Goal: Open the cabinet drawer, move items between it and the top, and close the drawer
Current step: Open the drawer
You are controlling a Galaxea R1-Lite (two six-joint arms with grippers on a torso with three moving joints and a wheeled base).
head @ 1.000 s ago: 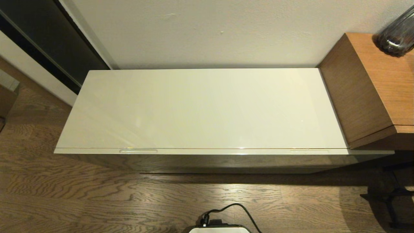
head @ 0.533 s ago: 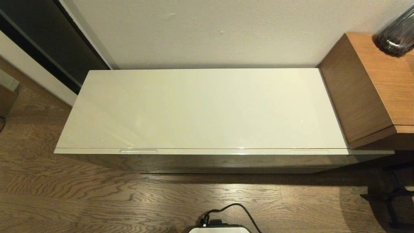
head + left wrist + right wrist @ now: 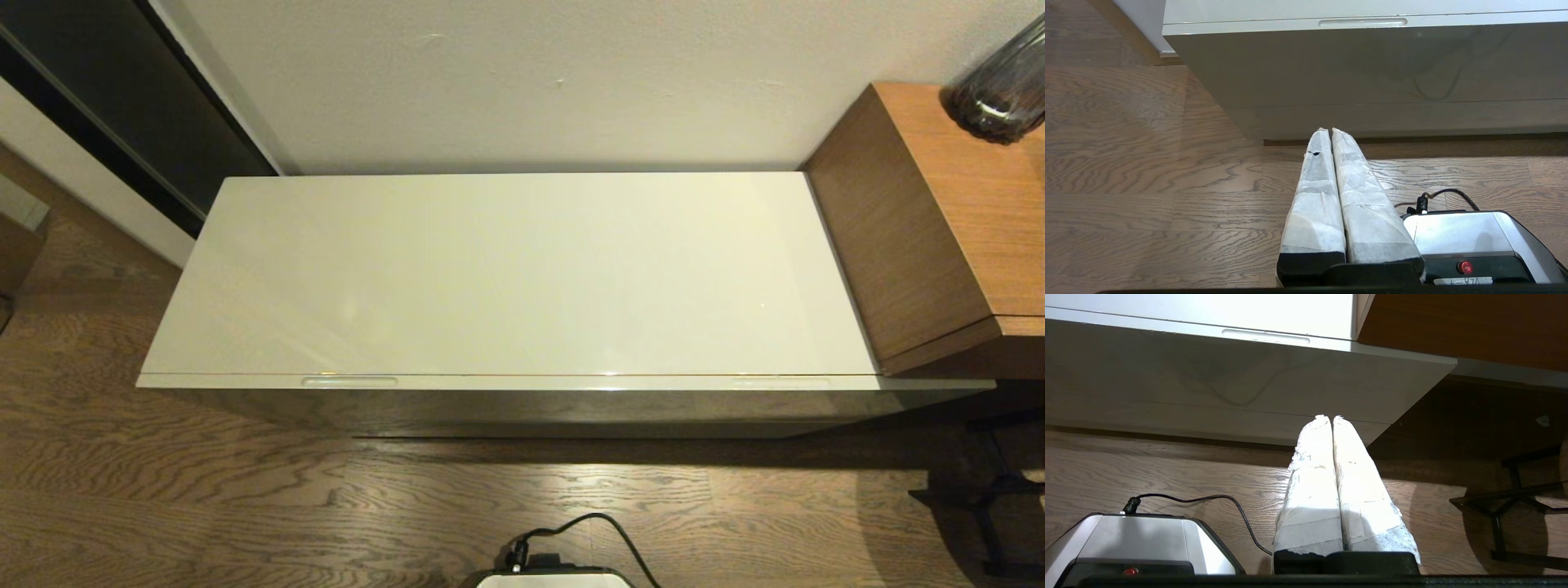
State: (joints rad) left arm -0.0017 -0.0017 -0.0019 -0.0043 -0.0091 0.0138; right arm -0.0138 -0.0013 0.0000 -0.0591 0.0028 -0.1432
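Nothing is changing since a second ago: you are still facing the cabinet drawer (image 3: 522, 381) fully shut beneath the bare top (image 3: 506, 278), so opening is pending. The left gripper (image 3: 1327, 131) and right gripper (image 3: 1327, 417) are hanging low before the cabinet, fingers pressed together, empty.

The right gripper (image 3: 1331, 418) hangs low over the wood floor (image 3: 1167, 473), its white-wrapped jaws pressed together — tips pointing at the closed cabinet drawer (image 3: 1208, 375). A handle strip (image 3: 1265, 335) sits along its cream edge — the robot base (image 3: 1135, 543) lies beside.
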